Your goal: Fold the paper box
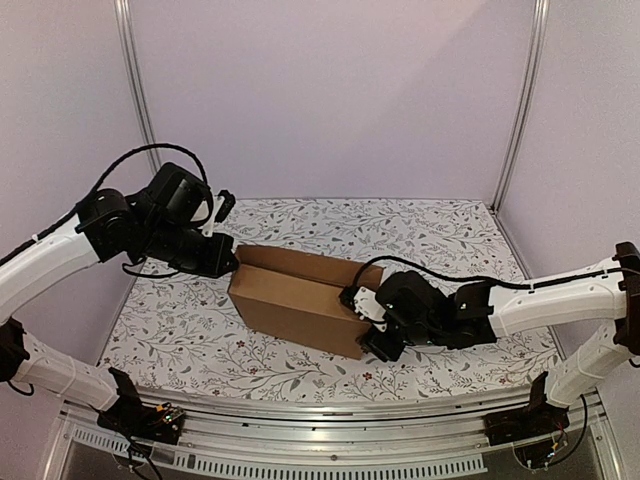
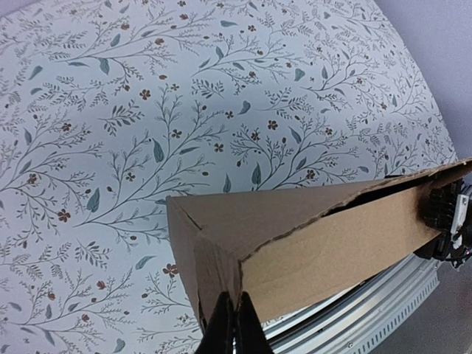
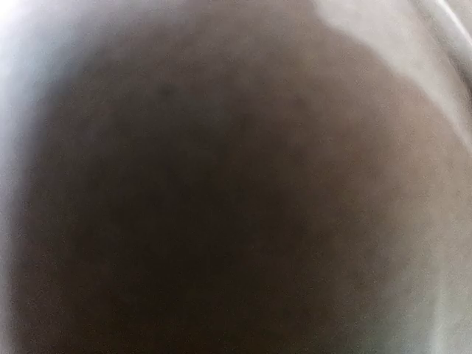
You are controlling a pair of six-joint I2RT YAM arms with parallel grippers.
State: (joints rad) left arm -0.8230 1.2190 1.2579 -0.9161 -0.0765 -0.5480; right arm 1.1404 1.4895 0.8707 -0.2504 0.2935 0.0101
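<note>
Box (image 1: 295, 300) mid desk (image 1: 440, 235), resting on it. Long axis slants from far-left to near-right. My left tool (image 2: 234, 326) clenched tight, tips at box's left-end corner. My right tool (image 1: 362, 322) at box's right end; its camera all brown blur, so released or grasping: cannot tell.

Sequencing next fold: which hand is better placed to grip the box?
Likely right: right hand is right at one end of the paper box, though released or grasping: cannot tell. Left hand is shut, tips at the left corner.
</note>
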